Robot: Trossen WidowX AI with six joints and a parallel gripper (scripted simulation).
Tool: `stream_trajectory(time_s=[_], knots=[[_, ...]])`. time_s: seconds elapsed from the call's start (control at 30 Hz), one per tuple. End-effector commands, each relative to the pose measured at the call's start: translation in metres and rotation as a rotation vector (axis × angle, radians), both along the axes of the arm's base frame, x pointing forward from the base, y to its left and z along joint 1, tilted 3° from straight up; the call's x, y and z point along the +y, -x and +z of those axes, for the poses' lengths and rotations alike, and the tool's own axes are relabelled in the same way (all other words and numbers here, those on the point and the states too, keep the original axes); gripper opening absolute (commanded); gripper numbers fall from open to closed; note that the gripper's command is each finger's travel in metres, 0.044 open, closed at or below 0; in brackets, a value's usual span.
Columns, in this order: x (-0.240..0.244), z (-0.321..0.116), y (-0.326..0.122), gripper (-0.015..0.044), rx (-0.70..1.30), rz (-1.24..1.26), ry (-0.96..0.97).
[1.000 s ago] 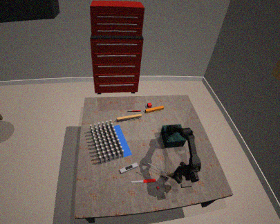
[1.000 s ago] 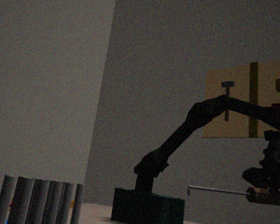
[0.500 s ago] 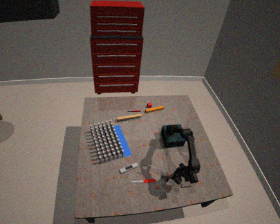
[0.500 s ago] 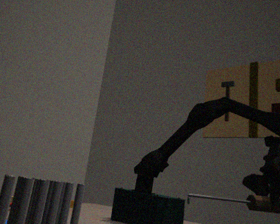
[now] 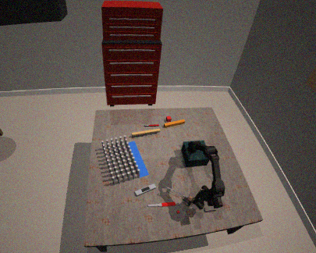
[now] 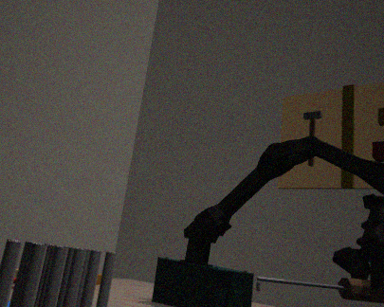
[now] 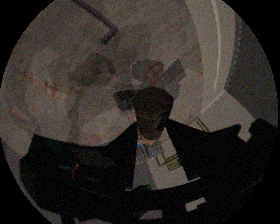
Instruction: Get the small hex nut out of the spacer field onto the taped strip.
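Note:
The metal spacers (image 5: 120,160) (image 6: 30,275) stand upright in rows at the table's left. The blue taped strip (image 5: 139,159) lies along their right side. The hex nut cannot be made out in any view. My gripper (image 5: 192,202) (image 6: 365,286) (image 7: 151,122) is shut on the dark handle of a hook tool (image 5: 175,193) (image 6: 300,283) (image 7: 154,102), at the table's front right, well away from the spacers. Its thin metal rod points left, roughly level, with a short downward bend at the tip. In the wrist view the handle's end shows between the fingers; the rod is hidden.
A red-handled screwdriver (image 5: 168,204) and a grey device (image 5: 145,190) lie between the gripper and the spacers. An L-shaped key (image 5: 210,210) (image 7: 95,12) lies near the arm. A wooden stick (image 5: 146,133) and an orange bar (image 5: 175,123) lie behind. The arm stands on a dark teal box (image 5: 200,160) (image 6: 202,284).

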State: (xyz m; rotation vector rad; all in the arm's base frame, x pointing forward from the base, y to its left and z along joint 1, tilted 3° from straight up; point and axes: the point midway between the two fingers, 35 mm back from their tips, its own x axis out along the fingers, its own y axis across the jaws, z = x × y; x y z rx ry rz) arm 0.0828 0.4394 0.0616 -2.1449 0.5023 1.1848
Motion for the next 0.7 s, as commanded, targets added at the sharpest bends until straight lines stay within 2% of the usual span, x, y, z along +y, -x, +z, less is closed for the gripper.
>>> stream_trajectory(time_s=[0.0, 0.67], knots=[[0.000, -0.005, -0.001, 0.0000, -0.006, 0.004, 0.004], [0.001, -0.029, -0.001, 0.0000, -0.006, 0.004, 0.004]])
